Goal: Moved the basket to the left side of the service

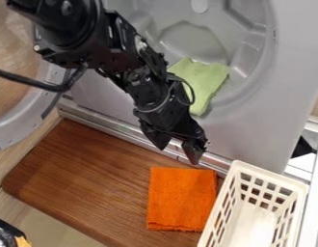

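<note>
Holds the gripper [179,155] just below mid-frame, spread wide, near the upper edge of the board [84,173]. Has the basket [270,175] upright at lower right, just beside the orange cloth [181,198] at lower centre. Shows the green cloth [206,81] above centre, in the grey hollow [191,41].

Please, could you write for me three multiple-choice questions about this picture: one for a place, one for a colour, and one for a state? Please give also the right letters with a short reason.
1. Where in the picture is the basket?
A) lower left
B) lower right
C) upper right

2. What colour is the cloth on the wooden board?
A) orange
B) blue
C) white

3. How is the gripper?
A) shut on the basket
B) shut on the cloth
C) open and empty

1 B: it stands beside the board's right end.
2 A: its whole visible face is orange.
3 C: its fingertips are apart, nothing between.
</note>
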### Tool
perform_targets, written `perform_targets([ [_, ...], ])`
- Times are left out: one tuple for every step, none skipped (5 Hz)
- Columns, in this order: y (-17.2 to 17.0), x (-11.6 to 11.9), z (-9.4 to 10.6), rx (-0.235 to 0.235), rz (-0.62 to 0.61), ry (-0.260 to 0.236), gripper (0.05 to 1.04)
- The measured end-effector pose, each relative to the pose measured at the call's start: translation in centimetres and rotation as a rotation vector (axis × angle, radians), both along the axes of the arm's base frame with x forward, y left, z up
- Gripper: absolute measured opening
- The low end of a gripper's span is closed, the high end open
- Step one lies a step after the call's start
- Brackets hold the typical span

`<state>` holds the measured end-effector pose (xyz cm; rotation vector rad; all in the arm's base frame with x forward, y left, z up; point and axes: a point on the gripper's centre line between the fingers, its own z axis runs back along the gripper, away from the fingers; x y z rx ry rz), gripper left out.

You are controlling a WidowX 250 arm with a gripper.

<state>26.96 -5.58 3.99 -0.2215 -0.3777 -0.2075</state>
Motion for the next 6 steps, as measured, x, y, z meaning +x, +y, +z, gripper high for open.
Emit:
perform_targets([
  [0.0,-0.2,-0.5,-0.001,0.004,0.021,0.999],
  [-2.0,-0.8,-1.4,0.008,-0.046,0.046,0.999],
  [-3.4,-1.0,-2.2,0.012,-0.068,0.057,0.999],
  [-5.1,-1.3,-3.1,0.001,-0.089,0.069,0.999],
  [-5.8,-1.4,-4.3,-0.023,-0.090,0.062,0.999],
  [-6.4,-1.9,-6.2,0.002,-0.081,0.097,0.967],
])
